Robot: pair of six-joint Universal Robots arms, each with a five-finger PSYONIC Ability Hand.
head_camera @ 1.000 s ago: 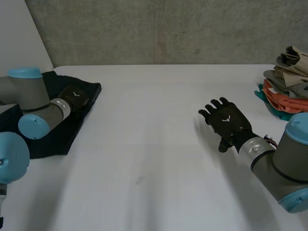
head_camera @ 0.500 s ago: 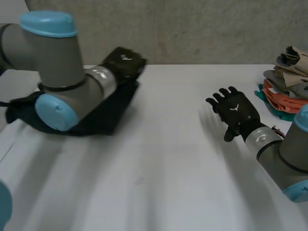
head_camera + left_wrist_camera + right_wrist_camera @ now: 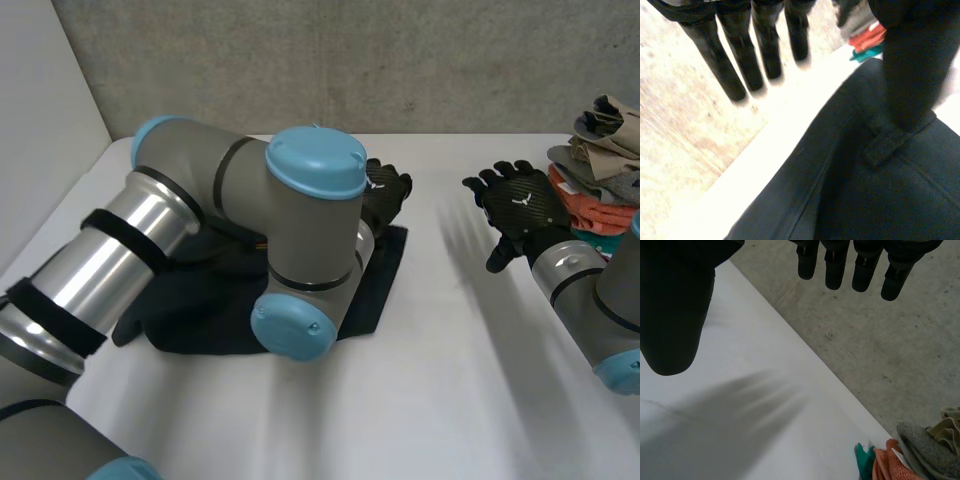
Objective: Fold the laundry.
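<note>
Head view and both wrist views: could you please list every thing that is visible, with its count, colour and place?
garment: one, black, lying on the table left of centre, partly under the left arm
pile of clothes: one, beige, grey, orange and teal, at the table's far right edge
table: one, white, under everything
wall: one, grey, behind the table
left hand: one, black, fingers straight, thumb above the garment's far right part
right hand: one, black, fingers straight, over the table near the pile

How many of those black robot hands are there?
2. The left black robot hand is above the dark cloth's edge; the right black robot hand hovers open near the stacked clothes.
</note>
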